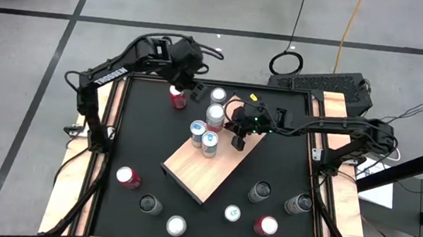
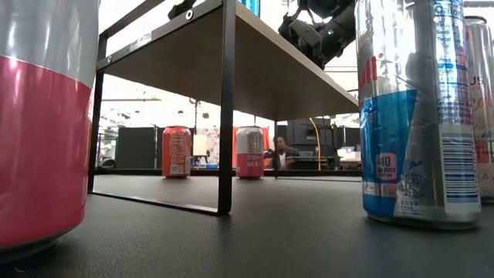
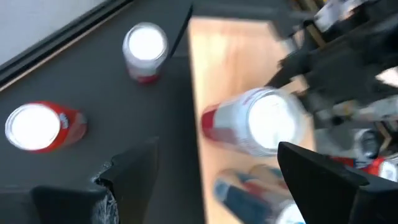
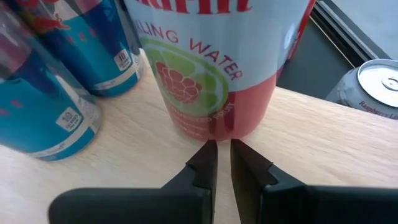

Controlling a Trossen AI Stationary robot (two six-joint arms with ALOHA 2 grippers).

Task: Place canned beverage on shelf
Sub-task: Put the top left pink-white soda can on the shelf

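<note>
High view: you have the shelf (image 1: 208, 167) lying diagonal mid-table, three cans grouped on its upper end, among them the pink-and-white sparkling water can (image 1: 215, 116). Left gripper (image 1: 188, 73) hangs above a red can (image 1: 176, 96) on the black table (image 1: 136, 134) beside the shelf. Right gripper (image 1: 238, 139) sits over the board.

Low view: shelf (image 2: 255, 54) seen from beneath.

Left wrist view: your left fingers (image 3: 134, 171) stand wide, empty.

Right wrist view: right gripper (image 4: 224, 155) pinched nearly together, empty, tips just before the water can (image 4: 217, 68).
</note>
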